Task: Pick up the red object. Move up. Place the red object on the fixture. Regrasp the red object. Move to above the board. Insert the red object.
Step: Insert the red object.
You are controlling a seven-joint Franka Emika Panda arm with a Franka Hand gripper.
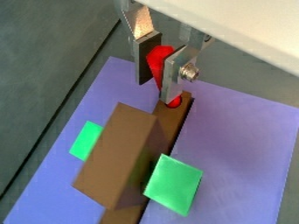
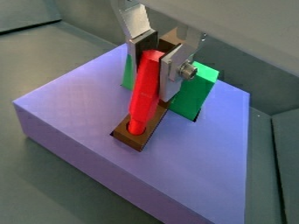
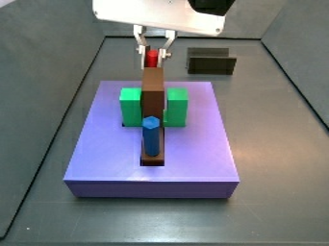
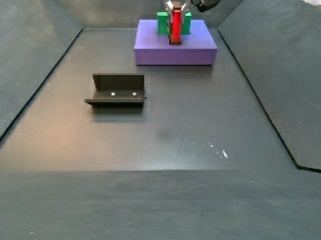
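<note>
Red peg (image 1: pixel 159 61), a small thin bright stick, sat pinched between the flat silver fingers (image 1: pixel 170 77) of the hand (image 1: pixel 160 68) in a wrist view, its lower tip at the end of the flat brown base strip (image 1: pixel 131 157) on the lavender-purple square board (image 1: pixel 239 149).

In a wrist view the red peg (image 2: pixel 145 87) stood nearly upright, tilted slightly, its foot in a socket of the brown base; the hand (image 2: pixel 156 63) clamped its upper part, green blocks (image 2: pixel 198 87) just behind.

In a side view the hand (image 3: pixel 152 53) hung over the board's (image 3: pixel 193 154) far edge, the blue hexagonal peg (image 3: pixel 150 136) nearer the camera.

In a side view the dark trough-like fixture (image 4: pixel 116 91) stood on the floor, well apart from the board (image 4: pixel 189 52).

The peg looked stiff, light and smooth, so it could slip; gripping its upper part seemed sound.
</note>
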